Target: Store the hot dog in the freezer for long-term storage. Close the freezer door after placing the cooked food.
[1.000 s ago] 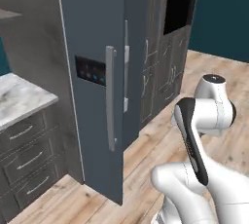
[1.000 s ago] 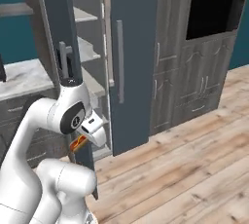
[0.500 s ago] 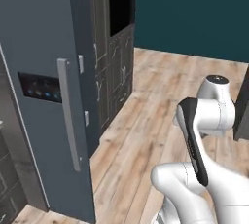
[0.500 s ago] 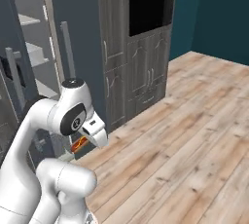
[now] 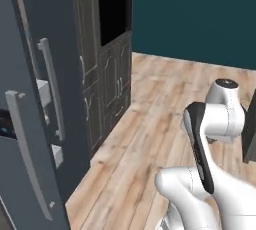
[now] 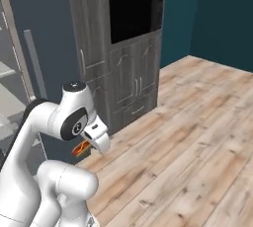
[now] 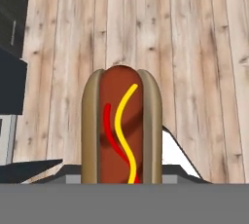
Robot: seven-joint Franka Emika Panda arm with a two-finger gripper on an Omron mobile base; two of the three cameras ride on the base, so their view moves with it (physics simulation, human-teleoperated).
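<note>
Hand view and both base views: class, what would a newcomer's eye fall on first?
The hot dog with yellow and red squiggles, upright in the middle of the hand view over the wood floor. Next, the white arm low in the right base view, and the freezer door with its silver handle at the left base view's left edge.

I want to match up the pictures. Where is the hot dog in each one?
Left base view: I can't find it here; the white arm's elbow is in the way.
Right base view: the hot dog is a small orange bit at lower left, under the robot's hand.
Hand view: the hot dog stands big in the bottom middle, over wooden floor.
Shared landmark: the black microwave opening in the dark cabinets.
</note>
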